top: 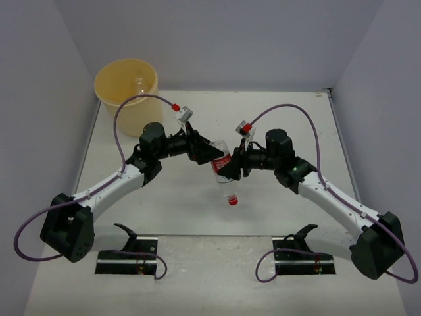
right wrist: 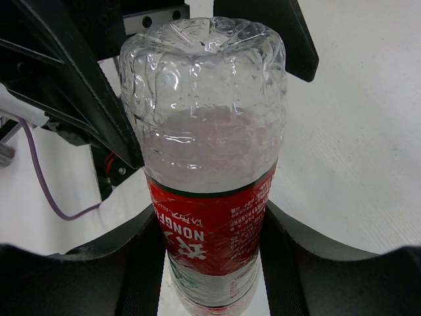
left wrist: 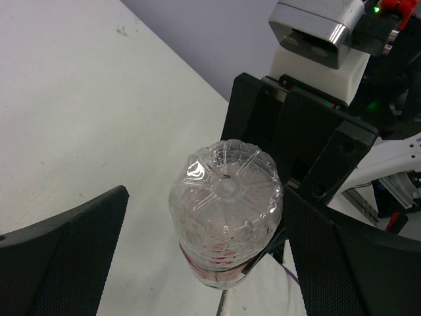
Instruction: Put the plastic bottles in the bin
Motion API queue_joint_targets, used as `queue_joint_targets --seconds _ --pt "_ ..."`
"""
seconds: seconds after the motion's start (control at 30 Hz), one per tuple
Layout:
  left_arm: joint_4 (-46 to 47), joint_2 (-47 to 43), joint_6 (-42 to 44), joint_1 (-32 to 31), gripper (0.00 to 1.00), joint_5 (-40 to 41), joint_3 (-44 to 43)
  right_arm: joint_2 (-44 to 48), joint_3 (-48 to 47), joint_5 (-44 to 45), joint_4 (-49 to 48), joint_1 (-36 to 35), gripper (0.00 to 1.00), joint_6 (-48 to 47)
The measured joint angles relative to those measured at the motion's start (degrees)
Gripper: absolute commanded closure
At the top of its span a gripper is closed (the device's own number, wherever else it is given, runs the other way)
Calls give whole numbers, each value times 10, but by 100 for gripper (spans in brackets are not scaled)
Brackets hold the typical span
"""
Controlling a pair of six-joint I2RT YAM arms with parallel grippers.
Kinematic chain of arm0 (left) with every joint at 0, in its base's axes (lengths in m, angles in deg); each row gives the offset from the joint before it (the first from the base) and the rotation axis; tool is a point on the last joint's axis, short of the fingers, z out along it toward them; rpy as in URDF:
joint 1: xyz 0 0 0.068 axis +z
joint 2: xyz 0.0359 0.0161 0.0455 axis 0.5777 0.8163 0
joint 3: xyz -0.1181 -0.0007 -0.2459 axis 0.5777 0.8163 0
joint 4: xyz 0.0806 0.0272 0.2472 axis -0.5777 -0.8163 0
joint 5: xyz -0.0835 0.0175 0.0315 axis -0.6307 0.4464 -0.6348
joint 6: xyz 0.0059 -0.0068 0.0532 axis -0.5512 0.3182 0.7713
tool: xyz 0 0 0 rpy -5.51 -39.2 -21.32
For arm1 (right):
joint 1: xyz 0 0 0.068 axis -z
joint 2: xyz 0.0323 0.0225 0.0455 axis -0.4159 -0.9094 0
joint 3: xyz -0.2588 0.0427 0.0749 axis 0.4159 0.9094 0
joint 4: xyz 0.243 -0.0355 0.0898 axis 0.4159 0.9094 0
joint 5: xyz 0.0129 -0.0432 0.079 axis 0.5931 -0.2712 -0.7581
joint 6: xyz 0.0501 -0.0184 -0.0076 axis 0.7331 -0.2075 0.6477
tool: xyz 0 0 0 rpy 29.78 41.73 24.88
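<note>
The right pincer (right wrist: 210, 266), low in the right wrist view, pinches a clear bottle (right wrist: 207, 151) by its red label. The ribbed base points up at the camera. From above, this bottle (top: 222, 166) hangs at mid-frame with its red cap lowest, over the white table (top: 164, 217). Whether any liquid is inside cannot be told.

The left pincer (left wrist: 217, 257) stands spread wide on either side of the bottle's base, with a clear gap at its left finger (left wrist: 79, 257).

The pale-yellow bin (top: 141, 115) stands upright at the upper left, right beside the left arm. A pale, clear glint shows inside it, too small to identify.
</note>
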Motion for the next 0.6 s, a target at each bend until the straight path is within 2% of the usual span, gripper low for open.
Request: queue_joint_targets --seconds 0.03,0.13,0.2,0.3,0.33,0.37,0.4,0.47,0.5,0.53,0.6 --pt "0 0 0 0 3 0 0 0 -2 0 -4 0 73 1" --pt "5 0 -3 -1 40 0 0 -3 -10 0 -6 1 73 2" --pt "13 0 -8 -3 58 -3 0 -9 -16 2 -5 1 73 3" --pt "16 0 -10 -6 79 4 1 -17 -18 1 -8 3 72 5" --pt "16 0 -11 -6 90 4 1 -18 -19 1 -9 4 71 6" --pt "17 0 -11 -6 90 5 1 -19 -19 0 -10 4 69 7" --pt "17 0 -12 -6 100 5 2 -20 -19 -1 -11 4 50 9" --pt "17 0 -12 -6 100 7 2 -20 -19 0 -12 4 22 12" --pt "17 0 -13 -6 100 8 2 -20 -19 0 -11 4 12 13" --pt "17 0 -13 -6 100 9 2 -20 -19 0 -12 4 4 15" --pt "17 1 -13 -8 100 13 2 -20 -19 2 -12 3 1 21"
